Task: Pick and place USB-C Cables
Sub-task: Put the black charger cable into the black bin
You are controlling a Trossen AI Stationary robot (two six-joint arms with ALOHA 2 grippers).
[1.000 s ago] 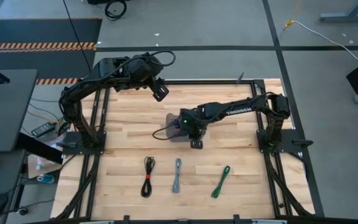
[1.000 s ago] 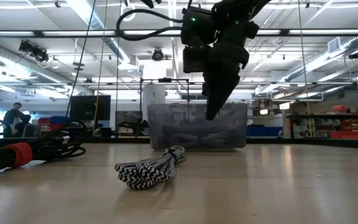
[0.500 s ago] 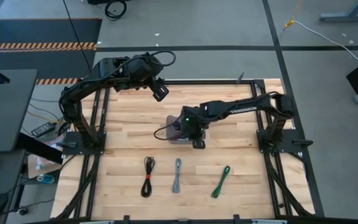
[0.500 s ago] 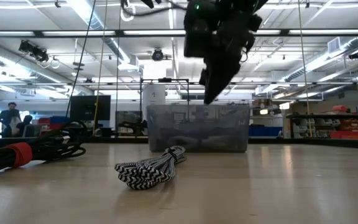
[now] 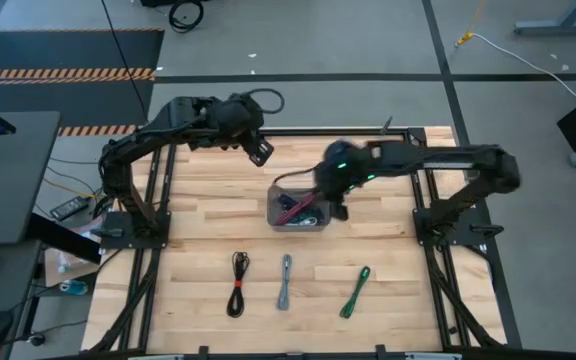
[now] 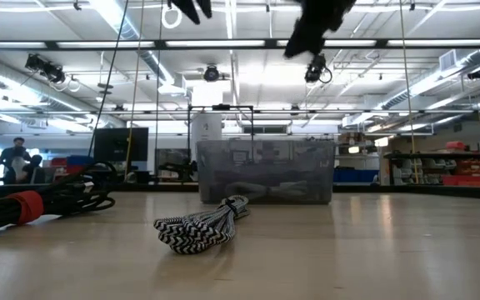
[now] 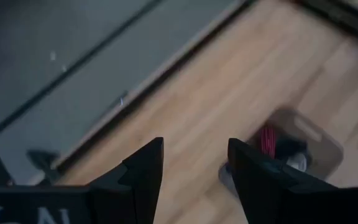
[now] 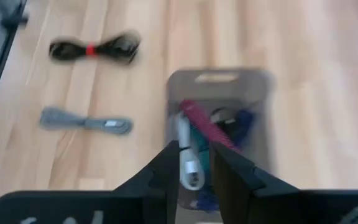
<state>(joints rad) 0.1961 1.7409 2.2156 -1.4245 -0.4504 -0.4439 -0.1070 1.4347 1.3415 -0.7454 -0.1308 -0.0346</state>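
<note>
Grey see-through bin (image 5: 299, 207): you have several cables inside, and three in front of it: black (image 5: 238, 283), grey (image 5: 285, 281), green (image 5: 356, 291). Your right gripper (image 8: 194, 163) hangs over it, parted, empty; left gripper (image 7: 194, 163) behind, open.

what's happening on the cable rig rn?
Sorting USB-C cables into the grey bin. The right claw is empty, fingers apart, raised over the bin, which already holds several cables. Black, grey and green cables lie on the table. The left claw waits open.
</note>
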